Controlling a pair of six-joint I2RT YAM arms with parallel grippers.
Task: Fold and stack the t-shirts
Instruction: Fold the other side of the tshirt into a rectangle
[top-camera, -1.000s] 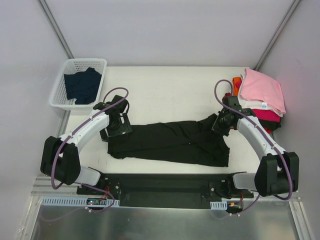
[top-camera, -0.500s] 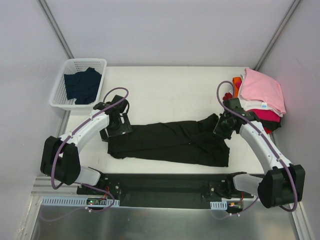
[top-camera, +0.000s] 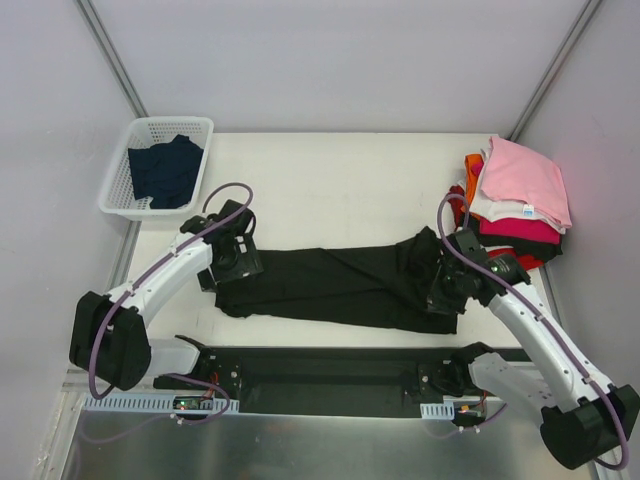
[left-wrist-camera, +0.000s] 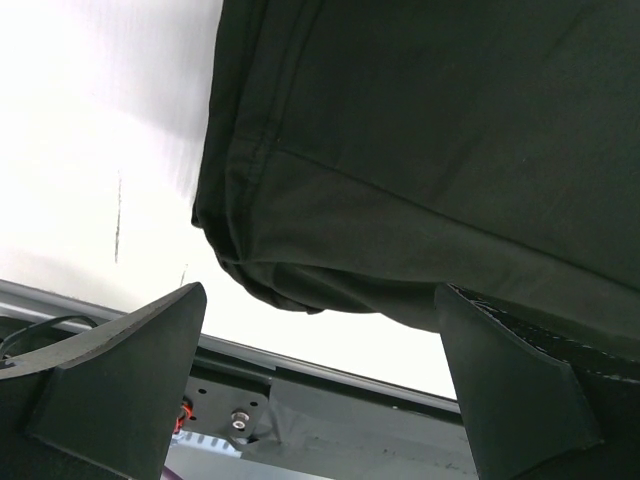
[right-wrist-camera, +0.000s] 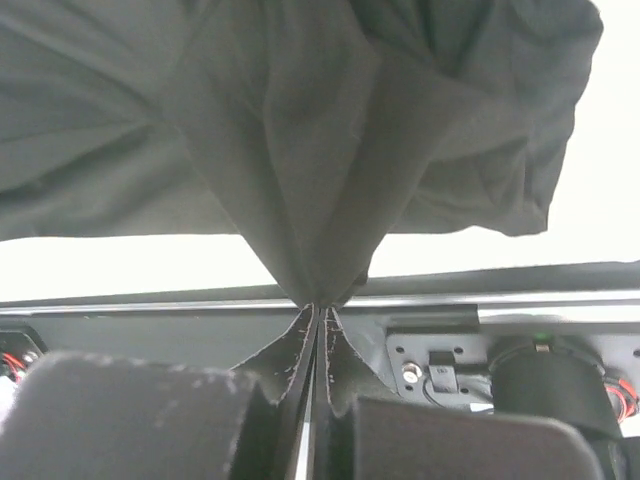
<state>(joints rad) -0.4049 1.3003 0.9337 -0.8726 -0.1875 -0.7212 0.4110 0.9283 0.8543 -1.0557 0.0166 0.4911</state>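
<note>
A black t-shirt (top-camera: 330, 285) lies as a long band across the middle of the table. My left gripper (top-camera: 232, 262) hangs open over its left end; in the left wrist view the wide-apart fingers (left-wrist-camera: 130, 370) frame the shirt's rolled corner (left-wrist-camera: 420, 150) without touching it. At the shirt's right end, near the front edge, my right gripper (top-camera: 443, 295) is shut on a pinch of black cloth (right-wrist-camera: 300, 150), which rises in a taut peak from the closed tips (right-wrist-camera: 318, 308). No lettering shows on the shirt.
A stack of folded t-shirts (top-camera: 525, 178), pink on top over white, magenta, red and orange, sits at the back right. A white basket (top-camera: 118, 180) at the back left holds a dark navy shirt (top-camera: 165, 170). The black arm-mount rail (top-camera: 330, 370) runs along the near edge.
My right gripper has moved toward the near edge with the shirt's right end pinched, dragging that cloth forward. The left gripper has shifted slightly nearer and stayed open.
</note>
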